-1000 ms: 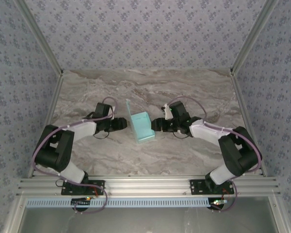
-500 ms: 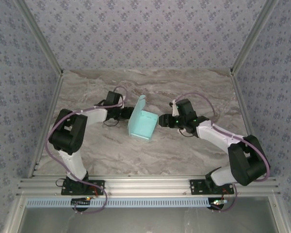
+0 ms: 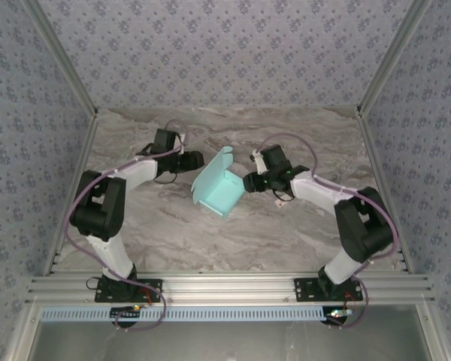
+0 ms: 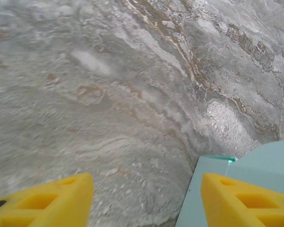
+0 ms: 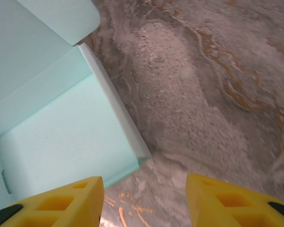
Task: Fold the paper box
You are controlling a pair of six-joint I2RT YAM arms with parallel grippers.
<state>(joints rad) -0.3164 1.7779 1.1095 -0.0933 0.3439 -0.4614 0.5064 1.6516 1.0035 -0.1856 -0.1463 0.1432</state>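
Left hand [image 3: 198, 160], right hand [image 3: 246, 183] both released beside paper box [image 3: 219, 192] (lid flap [image 3: 219, 161] up). Grip 1 wall squarely, fold lid down gently.

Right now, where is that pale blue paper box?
Seen from above, the paper box sits near the middle of the marble table, between the two pincers: left pincer at its upper-left, right pincer by its right edge.
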